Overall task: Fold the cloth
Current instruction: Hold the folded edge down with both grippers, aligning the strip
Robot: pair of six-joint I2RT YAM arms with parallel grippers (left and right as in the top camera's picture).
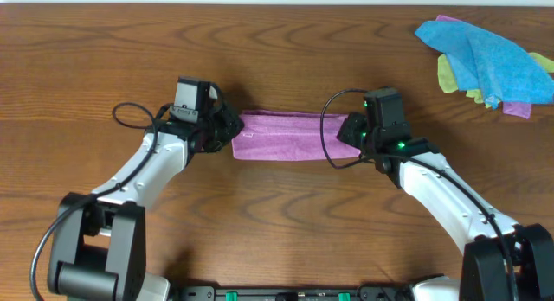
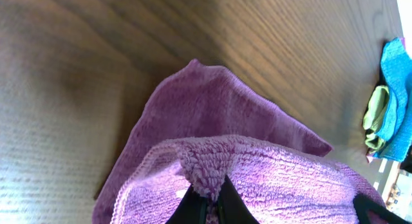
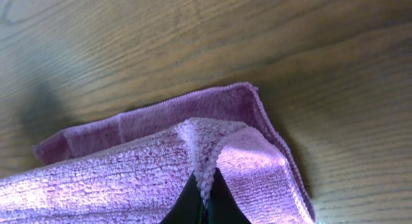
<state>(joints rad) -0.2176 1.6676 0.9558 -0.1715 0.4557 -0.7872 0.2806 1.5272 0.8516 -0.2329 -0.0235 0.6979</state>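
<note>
The lilac cloth point(image 1: 290, 135) lies as a narrow folded strip on the wooden table, stretched between the two arms. My left gripper point(image 1: 227, 131) is shut on the cloth's left end; in the left wrist view a pinch of cloth point(image 2: 206, 179) rises between its black fingertips point(image 2: 193, 208), with a lower layer point(image 2: 206, 108) spread on the table beyond. My right gripper point(image 1: 353, 131) is shut on the right end, where a ridge of cloth point(image 3: 205, 159) is pinched at the jaws and the folded corner point(image 3: 244, 98) lies beyond.
A heap of other cloths, bright blue point(image 1: 489, 48) over yellow-green point(image 1: 447, 72) and purple ones, lies at the table's far right corner; it also shows at the right edge of the left wrist view as blue cloth point(image 2: 396, 95). Cables loop over both wrists.
</note>
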